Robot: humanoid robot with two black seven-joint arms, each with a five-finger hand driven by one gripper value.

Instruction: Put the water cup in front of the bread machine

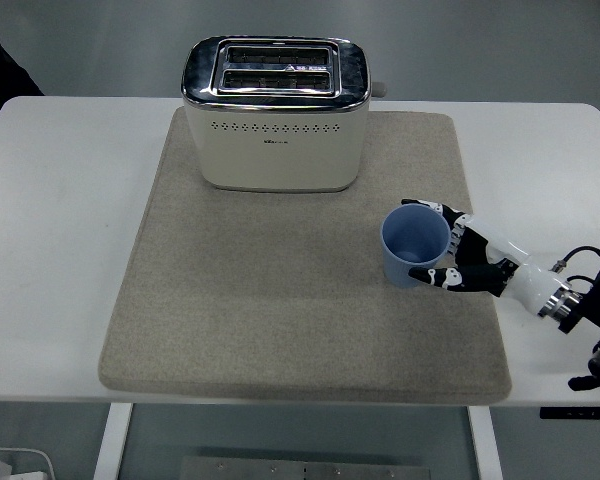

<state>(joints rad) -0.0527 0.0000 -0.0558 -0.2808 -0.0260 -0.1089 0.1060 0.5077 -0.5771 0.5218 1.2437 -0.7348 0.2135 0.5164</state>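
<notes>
A light blue water cup [414, 245] stands upright on the right part of the beige mat [280, 300], to the front right of the cream and chrome bread machine [276, 113]. My right hand [458, 256] reaches in from the right edge and wraps the cup's right side, with fingers curled behind it and the thumb at its front. The cup's mouth faces up and it looks empty. My left arm is out of view.
The mat covers the middle of the white table [60, 220]. A dark shape, perhaps a person's sleeve [0, 60], shows at the top left corner. A white object [10, 465] lies on the floor at the bottom left.
</notes>
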